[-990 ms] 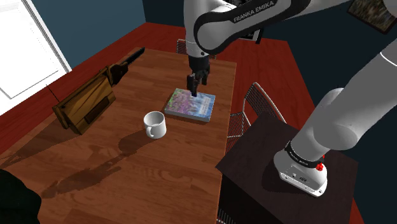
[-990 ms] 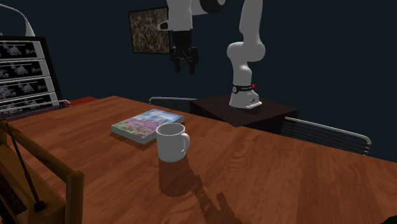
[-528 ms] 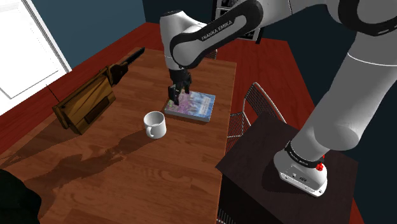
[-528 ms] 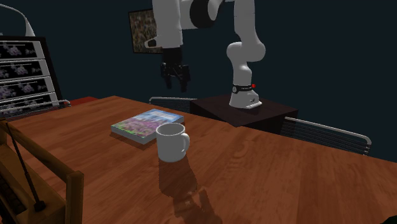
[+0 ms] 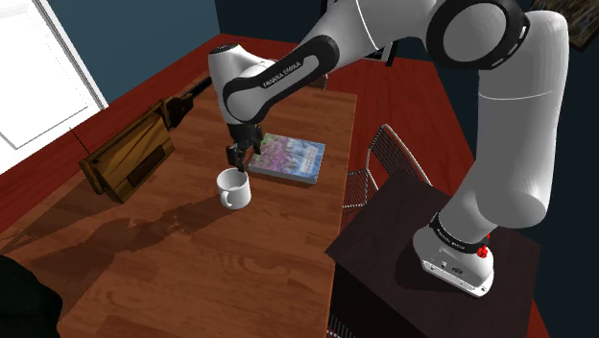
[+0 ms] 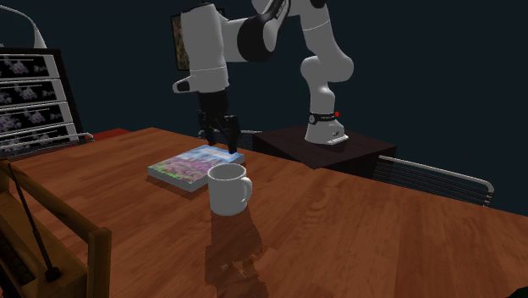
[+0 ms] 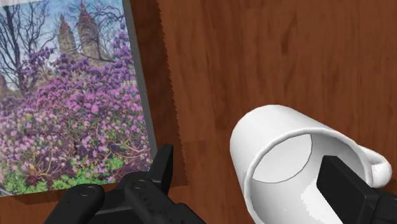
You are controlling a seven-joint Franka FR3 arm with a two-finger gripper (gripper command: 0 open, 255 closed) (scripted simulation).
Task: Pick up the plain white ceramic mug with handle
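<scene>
You are looking at a home dining room. Note the wooden worktop (image 5: 192, 278), metal chairs (image 5: 398, 154) beside it, and a framed picture (image 5: 586, 27) on the far dark wall.

White mug (image 7: 270, 137), black pincer (image 6: 218, 140), purple-flowered book (image 7: 70, 108), red-brown grained table (image 7: 254, 57)

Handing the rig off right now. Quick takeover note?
End effector: open, empty, hanging just above the white mug without touching it.
Mug: upright on the wooden table, beside the flower-cover book, with its handle pointing away from the book.
Done: end effector lined up near the mug's rim; nothing grasped yet.
Left: lower, probably straddling the mug's wall, then shut and lift.
</scene>
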